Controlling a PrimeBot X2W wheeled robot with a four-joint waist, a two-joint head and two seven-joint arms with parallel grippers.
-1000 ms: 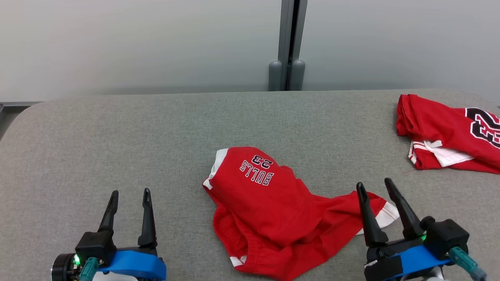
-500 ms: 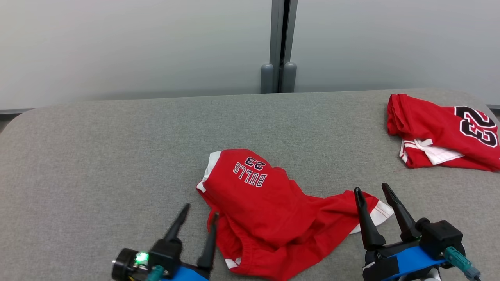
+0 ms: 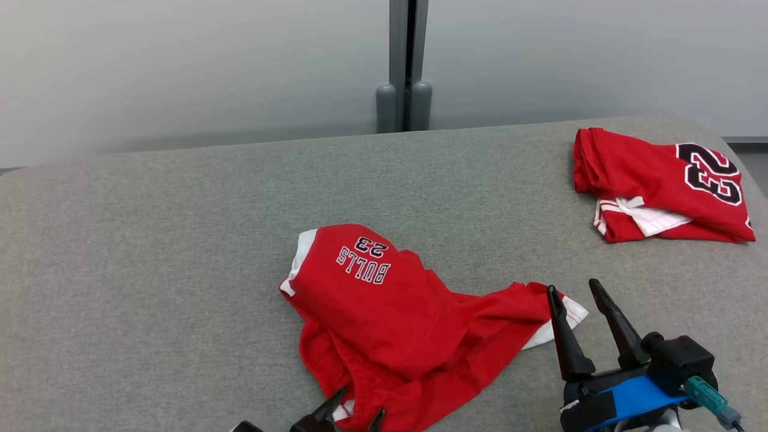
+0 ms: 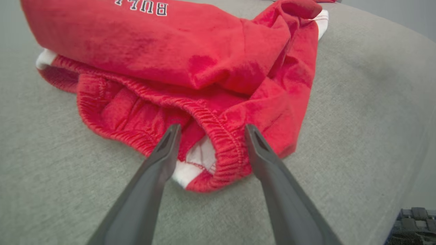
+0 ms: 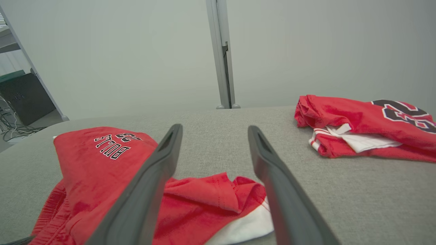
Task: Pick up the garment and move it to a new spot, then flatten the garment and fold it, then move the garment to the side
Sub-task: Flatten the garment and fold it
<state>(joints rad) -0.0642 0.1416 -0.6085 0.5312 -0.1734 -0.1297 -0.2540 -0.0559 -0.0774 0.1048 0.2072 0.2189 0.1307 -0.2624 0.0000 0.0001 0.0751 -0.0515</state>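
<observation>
Red shorts w/ "BULLS 23" lettering lie crumpled near the middle of the grey surface, toward the robot's edge, one leg trailing off to its right. The left claw is spread wide and empty, fingers set either side of the bunched elastic waistband. That looks like the lineup for a first pinch: the waistband is the thickest, firmest ridge, so prob. the easiest place to get hold for the lift. The right claw is also released, nothing in it, poised just beside the white-trimmed leg hem. My guess is it's waiting to take that end so the cloth comes up w/ two holds rather than dangling from one. A second red piece, a jersey w/ a big "23", sits well apart at the far right corner and seems no part of this step. Hard to make out: from the head view the left claw is cut off at the bottom edge, only the tips visible. Can't tell if those tips touch the cloth or the surface yet. The shorts are folded over themselves, so the other leg and the rear of the waistband are buried. A white patch pokes out under the elastic, maybe a trim or lining, unclear which. Behind the surface there's a plain wall and a grey post.
</observation>
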